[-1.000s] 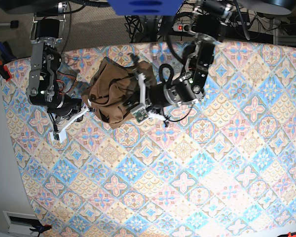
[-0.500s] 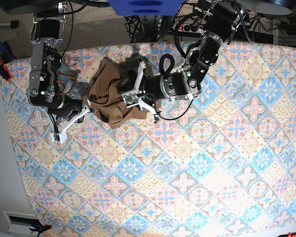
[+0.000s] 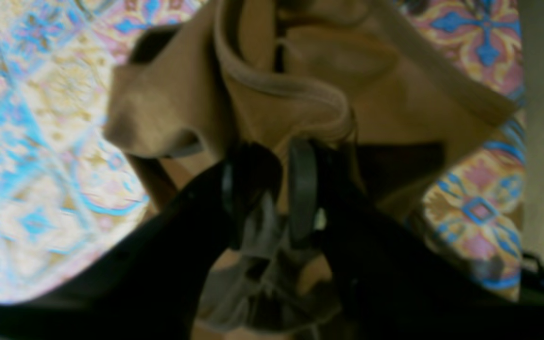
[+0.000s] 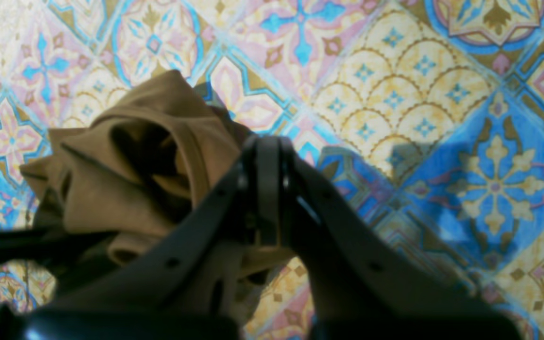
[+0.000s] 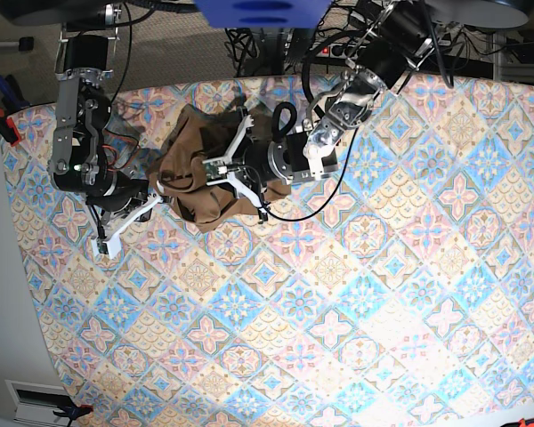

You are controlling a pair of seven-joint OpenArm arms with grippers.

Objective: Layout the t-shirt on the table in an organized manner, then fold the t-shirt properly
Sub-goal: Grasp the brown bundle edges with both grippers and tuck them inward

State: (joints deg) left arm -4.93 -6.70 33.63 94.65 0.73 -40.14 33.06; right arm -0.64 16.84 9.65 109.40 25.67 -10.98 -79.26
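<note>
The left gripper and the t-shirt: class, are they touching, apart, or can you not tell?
Touching. In the left wrist view the left gripper has its jaws on either side of a hemmed fold of the t-shirt, with cloth between them.

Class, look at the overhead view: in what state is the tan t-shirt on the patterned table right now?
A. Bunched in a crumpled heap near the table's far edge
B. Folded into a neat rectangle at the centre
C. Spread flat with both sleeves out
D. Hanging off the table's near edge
A: the t-shirt lies as a wrinkled heap on the table near its far edge, between the two arms.
</note>
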